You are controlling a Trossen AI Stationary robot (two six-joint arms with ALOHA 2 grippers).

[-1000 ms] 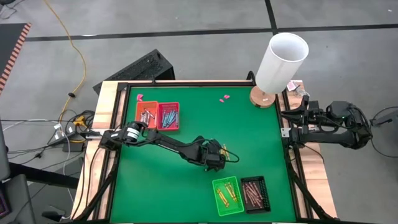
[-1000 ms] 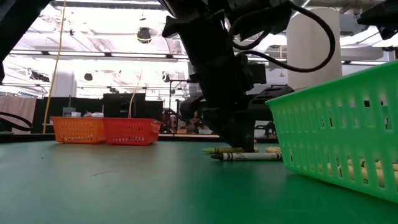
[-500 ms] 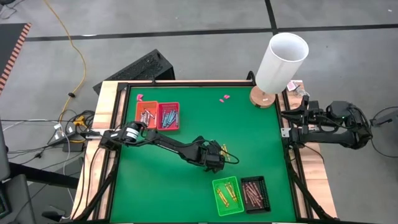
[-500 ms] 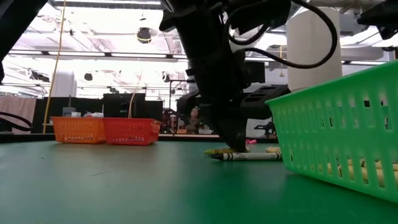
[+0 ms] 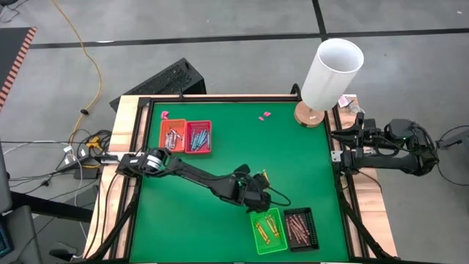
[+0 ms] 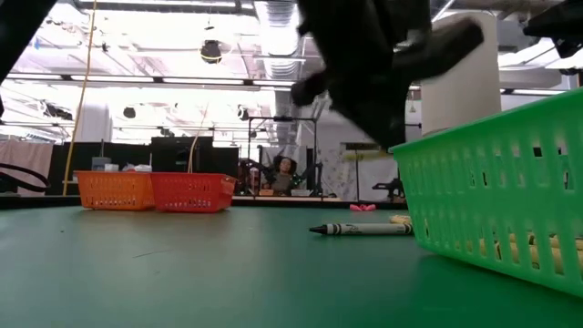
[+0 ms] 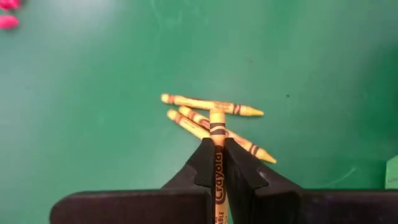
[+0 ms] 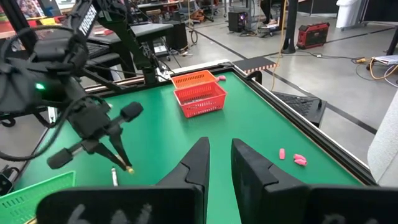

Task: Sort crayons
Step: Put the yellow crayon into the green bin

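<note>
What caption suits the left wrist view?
Left gripper shut on a yellow crayon, lifted above three loose yellow crayons.

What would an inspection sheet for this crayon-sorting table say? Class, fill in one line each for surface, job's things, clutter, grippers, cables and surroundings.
Surface: green mat, wooden frame.
Job's things: yellow crayons loose on the mat; orange tray and red tray hold crayons at the back; green tray holds yellow ones, black tray brown-red ones.
Clutter: pink scraps near the back edge.
Grippers: left gripper shut on a yellow crayon, raised near the green tray; right gripper waits open off the table's right edge.
Cables: yellow cable on the floor.
Surroundings: white cylinder at the back right corner.
</note>
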